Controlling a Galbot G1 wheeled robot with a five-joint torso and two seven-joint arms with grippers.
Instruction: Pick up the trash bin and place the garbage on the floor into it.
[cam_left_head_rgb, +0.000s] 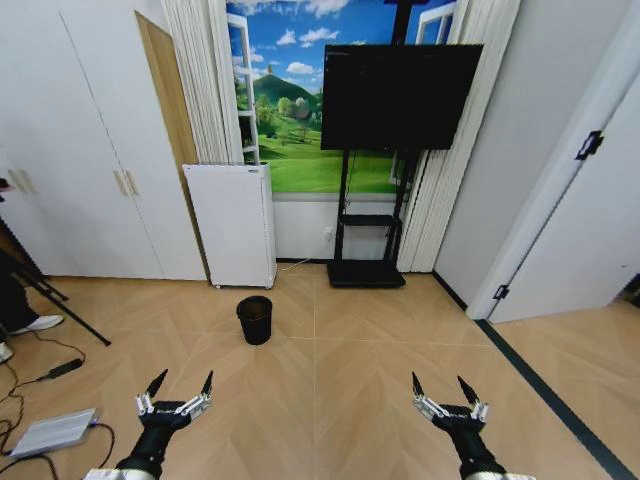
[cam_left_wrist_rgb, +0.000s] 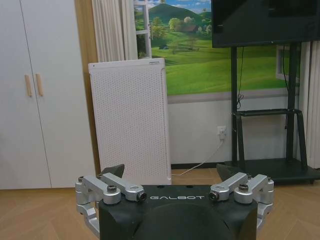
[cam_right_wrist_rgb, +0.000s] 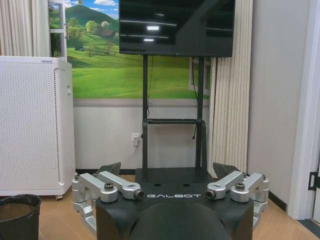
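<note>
Trash bin (cam_left_head_rgb: 254, 319): stands on the wooden floor (cam_left_head_rgb: 330, 400), just in front of the white perforated cabinet (cam_left_head_rgb: 236, 224), a little toward the TV stand's side of it and apart from its base.
Bin's axis: upright, long axis vertical, open round rim facing up; the body narrows slightly toward the floor. In the right wrist view the bin (cam_right_wrist_rgb: 18, 216) shows a dark liner at its rim, near the cabinet's corner.
Left hand (cam_left_head_rgb: 180, 385): low and well short of the trash bin, on the wardrobe's side of it, fingers spread wide, nothing between them.
Right hand (cam_left_head_rgb: 445, 388): also low and well short of the trash bin, on the side away from the cabinet, fingers spread wide, holding nothing.
Around the bin: bare floor on all sides; nothing lies between it and either hand.
Beyond the bin: the cabinet against the wall, a black TV stand (cam_left_head_rgb: 367, 235) beside it carrying a dark screen (cam_left_head_rgb: 398, 96), and white wardrobe doors (cam_left_head_rgb: 80, 150) on the cabinet's other side.
Floor clutter: cables and a flat grey device (cam_left_head_rgb: 55, 432) lie well away from the bin, out past the left hand.
</note>
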